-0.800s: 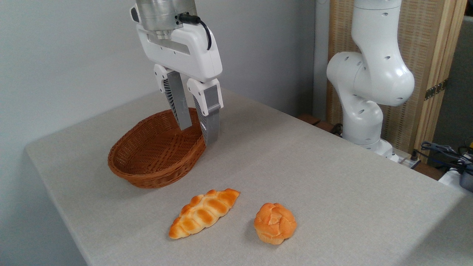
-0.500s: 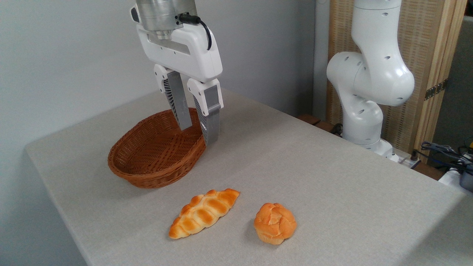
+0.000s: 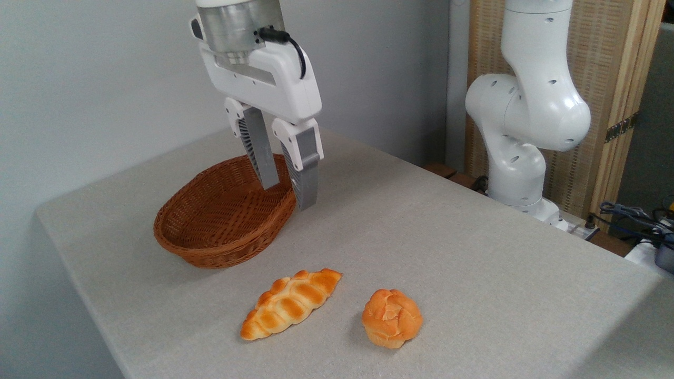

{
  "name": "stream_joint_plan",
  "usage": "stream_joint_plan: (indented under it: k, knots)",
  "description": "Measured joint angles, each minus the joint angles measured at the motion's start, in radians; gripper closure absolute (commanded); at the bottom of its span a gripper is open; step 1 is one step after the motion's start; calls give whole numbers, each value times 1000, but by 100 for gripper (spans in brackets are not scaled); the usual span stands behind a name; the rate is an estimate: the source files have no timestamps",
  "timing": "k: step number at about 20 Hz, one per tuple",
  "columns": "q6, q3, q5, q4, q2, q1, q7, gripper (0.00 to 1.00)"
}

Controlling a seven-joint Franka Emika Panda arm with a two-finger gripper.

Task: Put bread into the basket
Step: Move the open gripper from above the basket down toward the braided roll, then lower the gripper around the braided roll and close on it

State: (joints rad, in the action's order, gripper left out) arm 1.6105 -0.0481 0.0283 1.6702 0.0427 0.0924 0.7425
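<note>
1. The bread [image 3: 291, 303] is a long braided loaf, golden-orange, with darker toasted ridges and pale creases between them. Both ends taper to points.
2. It lies flat on the table [image 3: 447, 252], slanted, with one tip toward 2 o'clock and the other toward 8 o'clock. Nothing touches it.
3. From the middle of the table, the loaf sits toward 7 o'clock, near the front edge.
4. The basket [image 3: 179, 239] is an oval of reddish-brown wicker, shallow, with a thick braided rim. It stands at about 11 o'clock from the loaf, a short way off and not touching it. No food shows inside it.
5. A round, lumpy orange bun [image 3: 392, 318] rests at 3 o'clock from the loaf, near it but apart.
6. The gripper [image 3: 288, 196] hangs in the air over the basket's right end, at 12 o'clock from the loaf and well above it.
7. Its two grey ribbed fingers [image 3: 307, 176] point downward with a clear gap between them; they are spread and hold nothing.
8. In this view the fingertips overlap the basket rim; whether they touch it cannot be told.
9. The white arm [image 3: 526, 116] rises from its base at the table's right side, toward 2 o'clock from the loaf.
</note>
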Motion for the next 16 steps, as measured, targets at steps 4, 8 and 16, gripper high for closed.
stream_joint_plan:
  k: [4,8,16]
  knots:
    - [93,0,0,109,33,0,0,0]
    - [252,-20,0,261,39,0,-8,0]
    - [565,-30,-25,469,6,3,-8,0]
